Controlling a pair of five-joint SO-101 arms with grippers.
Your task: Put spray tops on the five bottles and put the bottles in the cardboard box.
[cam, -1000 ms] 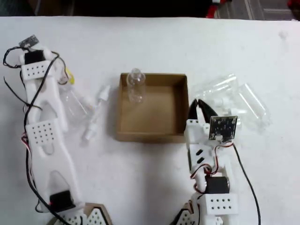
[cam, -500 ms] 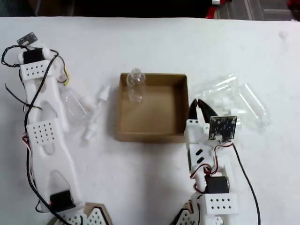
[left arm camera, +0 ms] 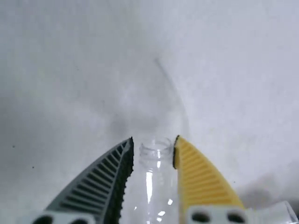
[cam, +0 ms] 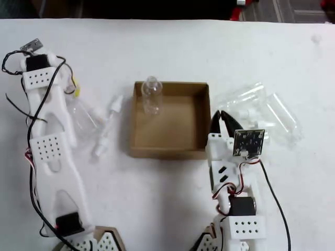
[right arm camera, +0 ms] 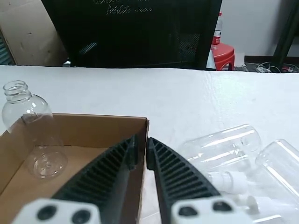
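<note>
White table all round, dark furniture past its far edge. Left hand [left arm camera: 153, 145] closed on the neck of a clear bottle [left arm camera: 150, 191]: grey and yellow fingers pressed to either side, open mouth right at the fingertips, body running back along the fingers toward the wrist. Long axis thus in line with the hand, mouth facing outward past the tips, no top on it yet. Two spray tops [cam: 113, 104] flat on the table just beside this hand, on its box-ward side, between it and the cardboard box [cam: 168, 152]. Right hand [right arm camera: 141, 145] pinched almost together, nothing between the fingers, poised at the nearest corner of the box wall. Across the box from those two tops, so farther from them than the left hand; nearer instead to the loose bottles [right arm camera: 224, 144] on their sides just ahead and outward, a further top [right arm camera: 230, 182] among them. Probably the crux of the next move: bringing a top nose-on to that outward-facing mouth, most easily with the free right hand. Ahead of the right hand and inward, one capless boxed bottle [right arm camera: 32, 126] standing upright with its neck above the rim. Hard to settle: whether the held bottle rests on the table or hangs clear of it, with base cut off at the wrist and body half under the arm from above; also the count of loose bottles, clear plastic overlapping on white.
</note>
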